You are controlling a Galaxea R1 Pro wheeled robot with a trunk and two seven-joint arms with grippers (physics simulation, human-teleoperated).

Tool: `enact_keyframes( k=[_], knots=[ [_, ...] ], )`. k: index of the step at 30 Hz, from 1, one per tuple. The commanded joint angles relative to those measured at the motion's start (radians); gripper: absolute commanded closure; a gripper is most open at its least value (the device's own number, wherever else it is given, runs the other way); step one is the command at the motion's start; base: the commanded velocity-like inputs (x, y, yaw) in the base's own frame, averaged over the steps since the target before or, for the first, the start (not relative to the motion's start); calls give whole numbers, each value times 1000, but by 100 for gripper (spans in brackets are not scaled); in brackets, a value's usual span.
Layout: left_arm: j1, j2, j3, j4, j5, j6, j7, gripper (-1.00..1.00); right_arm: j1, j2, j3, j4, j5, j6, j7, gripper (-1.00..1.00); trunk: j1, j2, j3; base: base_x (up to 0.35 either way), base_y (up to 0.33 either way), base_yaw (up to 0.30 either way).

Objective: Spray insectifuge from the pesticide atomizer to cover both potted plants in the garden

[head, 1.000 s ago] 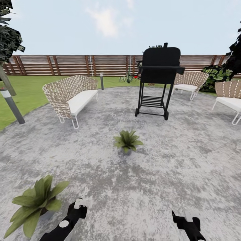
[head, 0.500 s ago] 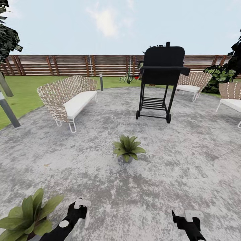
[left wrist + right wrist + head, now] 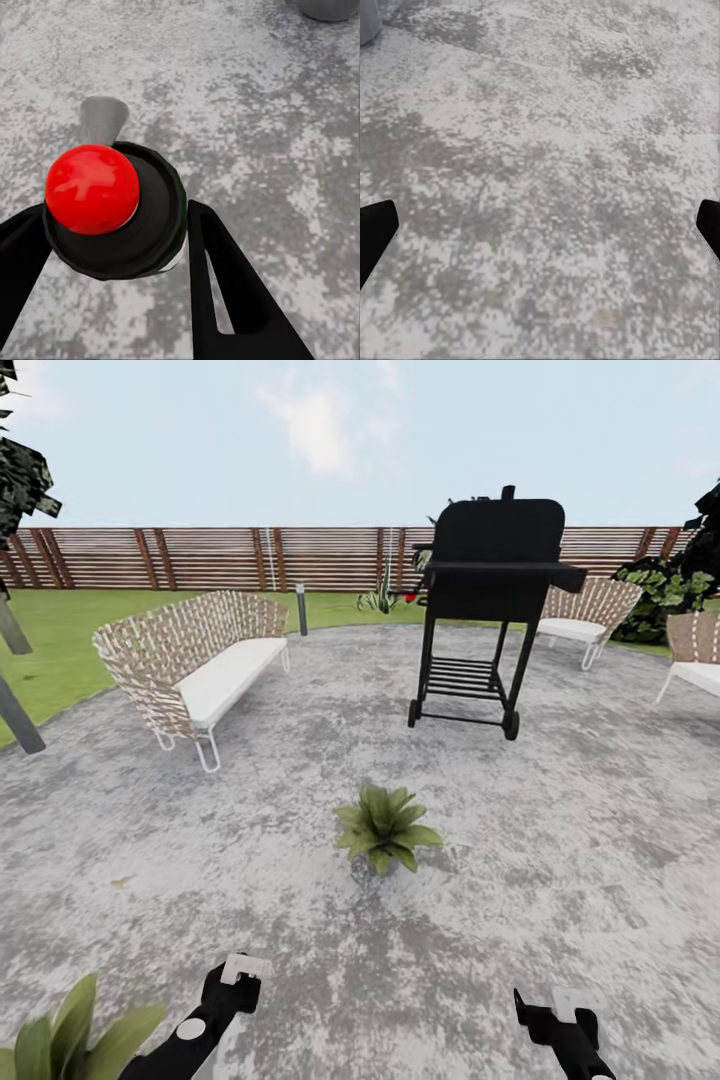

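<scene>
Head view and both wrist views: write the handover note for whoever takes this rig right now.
Left hand: closed around a dark round body with a red knob, apparently the pesticide atomizer.
Right hand: open, empty, over the paving.
Potted plants: one straight ahead, short of the black grill; the other beside the left arm, cut off by the picture's edge.
Done: pickup, it seems.
Left: no white specks visible on either plant's leaves, so spray both fully.

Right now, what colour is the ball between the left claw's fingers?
Bright red ball, on a dark round cap; left wrist view shows it best.
</scene>
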Motion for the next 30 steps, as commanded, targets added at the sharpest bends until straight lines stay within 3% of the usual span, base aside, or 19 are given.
enact_keyframes(
  k=[1,21,30],
  knots=[
    [-1,0,-2,0,-3,-3,0,100,-1,0,-3,0,7,-3,0,-100,0,0,0,336,0,0],
    [0,0,-2,1,-3,-3,0,100,-1,-2,-3,3,9,-3,-2,-100,0,0,0,335,0,-1],
    [0,1,-1,0,0,-3,0,100,-1,-1,-3,2,9,-3,-2,-100,0,0,8,167,0,-167]
  ],
)
